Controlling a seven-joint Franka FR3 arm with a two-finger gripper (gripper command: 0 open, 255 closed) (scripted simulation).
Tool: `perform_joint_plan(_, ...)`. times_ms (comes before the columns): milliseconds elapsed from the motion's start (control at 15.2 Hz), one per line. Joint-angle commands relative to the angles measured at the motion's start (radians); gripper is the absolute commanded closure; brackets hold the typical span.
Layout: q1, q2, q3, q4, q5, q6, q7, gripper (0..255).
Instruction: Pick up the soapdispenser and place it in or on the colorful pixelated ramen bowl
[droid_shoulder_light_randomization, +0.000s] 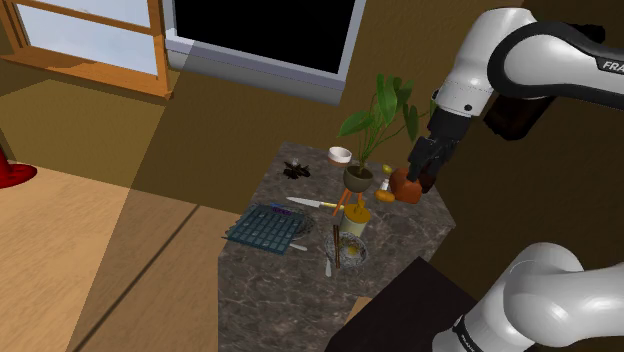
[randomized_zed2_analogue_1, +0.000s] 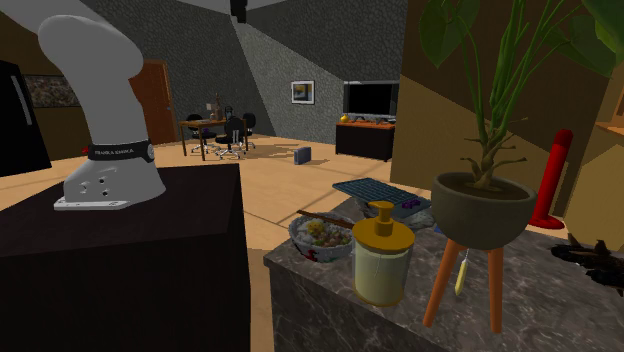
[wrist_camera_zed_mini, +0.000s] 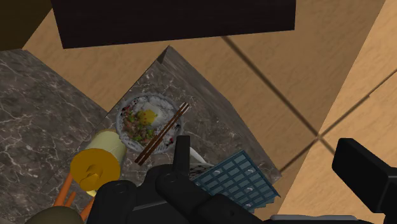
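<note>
The soap dispenser (droid_shoulder_light_randomization: 353, 218) (randomized_zed2_analogue_1: 382, 262) (wrist_camera_zed_mini: 97, 167) is a pale jar with a yellow pump lid. It stands upright on the dark marble table, beside the plant stand's legs. Close to it sits the ramen bowl (droid_shoulder_light_randomization: 350, 250) (randomized_zed2_analogue_1: 320, 238) (wrist_camera_zed_mini: 149, 121), full of noodles and egg, with brown chopsticks across its rim. My gripper (droid_shoulder_light_randomization: 418, 172) (wrist_camera_zed_mini: 264, 159) hangs high above the table, off to the shoulder view's right of the dispenser. Its black fingers stand apart and hold nothing.
A potted plant (droid_shoulder_light_randomization: 358, 178) (randomized_zed2_analogue_1: 482, 208) on orange legs rises next to the dispenser. A blue gridded rack (droid_shoulder_light_randomization: 265, 228) (wrist_camera_zed_mini: 238, 178), a knife (droid_shoulder_light_randomization: 315, 204), a small white bowl (droid_shoulder_light_randomization: 340, 154) and an orange-brown object (droid_shoulder_light_randomization: 403, 186) share the table. The black stand (randomized_zed2_analogue_1: 120, 270) borders it.
</note>
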Motion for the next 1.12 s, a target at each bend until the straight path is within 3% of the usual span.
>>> perform_joint_plan(0, 0.000, 0.000, 0.000, 0.000, 0.000, 0.000, 0.000, 0)
perform_joint_plan(528, -0.042, 0.149, -0.093, -0.094, -0.064, 0.243, -0.115, 0)
perform_joint_plan(1056, -0.074, 0.384, -0.186, -0.099, -0.094, 0.486, -0.229, 0)
